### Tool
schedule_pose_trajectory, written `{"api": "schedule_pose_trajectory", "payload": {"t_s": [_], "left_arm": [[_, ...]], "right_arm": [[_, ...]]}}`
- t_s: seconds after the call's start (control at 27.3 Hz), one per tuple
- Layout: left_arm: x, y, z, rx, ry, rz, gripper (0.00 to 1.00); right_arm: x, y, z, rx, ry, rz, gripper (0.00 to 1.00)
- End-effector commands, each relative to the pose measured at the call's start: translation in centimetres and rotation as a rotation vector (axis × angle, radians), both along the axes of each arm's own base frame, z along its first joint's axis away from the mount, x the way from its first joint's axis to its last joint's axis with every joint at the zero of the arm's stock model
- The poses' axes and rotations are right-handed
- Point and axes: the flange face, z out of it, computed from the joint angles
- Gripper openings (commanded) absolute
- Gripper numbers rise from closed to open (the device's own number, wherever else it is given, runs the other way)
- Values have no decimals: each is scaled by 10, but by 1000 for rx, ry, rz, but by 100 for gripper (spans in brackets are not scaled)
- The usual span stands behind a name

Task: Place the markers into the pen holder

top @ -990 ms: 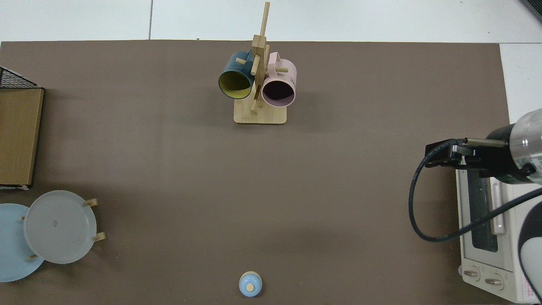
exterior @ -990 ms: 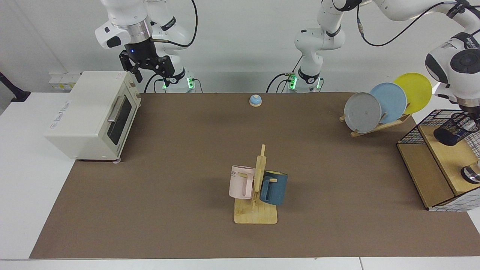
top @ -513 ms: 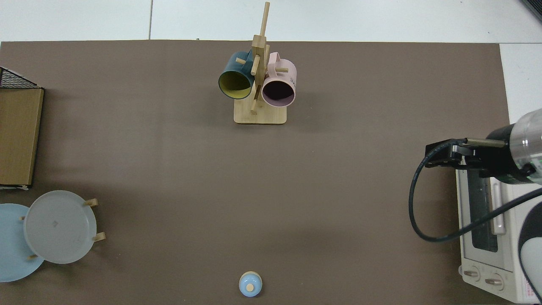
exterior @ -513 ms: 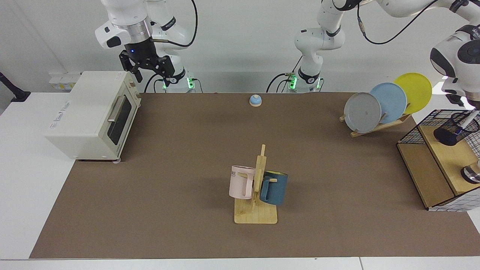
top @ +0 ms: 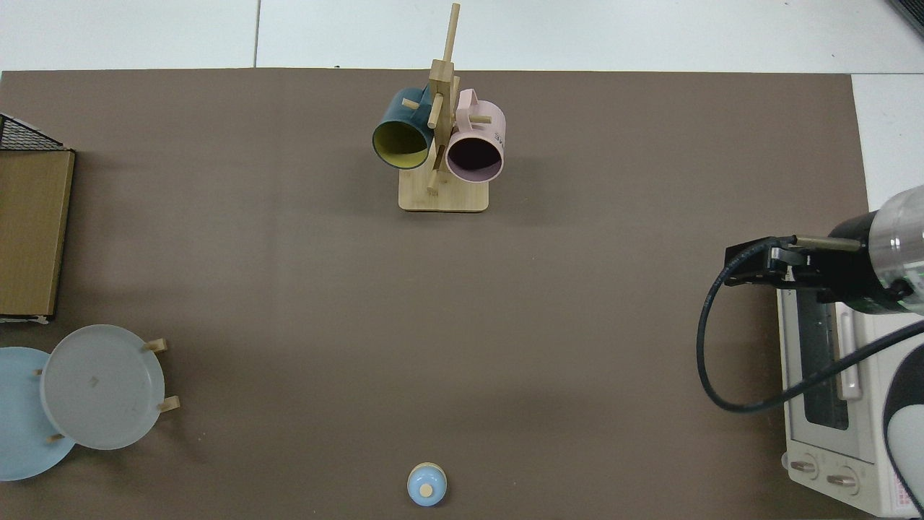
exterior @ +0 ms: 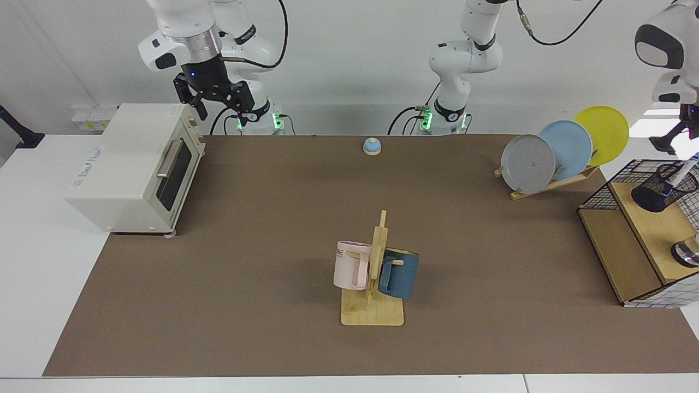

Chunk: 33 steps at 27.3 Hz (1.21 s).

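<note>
we judge the placing step to be done or all but done: the marker stands tilted inside the pen holder, its white barrel poking above the rim, and the pen holder sits on the wooden board of the wire basket at the right edge of the table in the facing view. our left claw hangs above the holder, apart from the marker, and it is cut by the frame edge, so we cannot tell how it stands. our right claw waits above the toaster oven, fingers spread and holding nothing; the top view shows it at the oven's front edge. no other marker shows anywhere on the table, so we think little is left. the next move, as we read it, calls only for lifting the left arm straight clear so that nothing catches the protruding barrel or tips the light mesh cup.
</note>
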Motion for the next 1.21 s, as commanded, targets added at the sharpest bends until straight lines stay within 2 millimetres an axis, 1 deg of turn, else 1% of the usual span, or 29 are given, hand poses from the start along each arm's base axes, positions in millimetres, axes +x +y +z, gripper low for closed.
{"api": "schedule_pose_trajectory", "payload": {"t_s": [0.0,0.11,0.18,0.29,0.33,0.44,0.55,0.62,0.7,0.77,0.81,0.95,1.1,1.17], "left_arm": [[-23,-31,24,-118,-24,75,100],[-31,-44,23,-216,-24,222,100],[-33,-63,25,-280,-35,314,100],[-37,-96,31,-331,-72,405,100],[-39,-111,35,-345,-94,451,100],[-43,-150,36,-413,-122,595,100],[-53,-175,32,-472,-117,809,100],[-56,-181,31,-501,-133,939,100],[-56,-191,30,-537,-136,1011,100],[-53,-206,35,-587,-150,1069,100],[-52,-211,34,-593,-152,1092,100],[-50,-235,35,-593,-161,1117,100],[-48,-243,32,-598,-149,1104,100],[-48,-243,37,-618,-140,1114,100]], "right_arm": [[1,-1,3,15,0,-20,100],[1,-1,3,15,0,-20,100],[1,-1,3,15,0,-20,100],[1,-1,3,15,0,-20,100],[1,-1,3,15,0,-20,100],[1,-1,3,15,0,-20,100],[1,-1,3,15,0,-20,100],[1,-1,3,15,0,-20,100],[1,-1,3,15,0,-20,100],[1,-1,3,15,0,-20,100],[1,-1,3,15,0,-20,100],[1,-1,3,15,0,-20,100],[1,-1,3,15,0,-20,100],[1,-1,3,15,0,-20,100]]}}
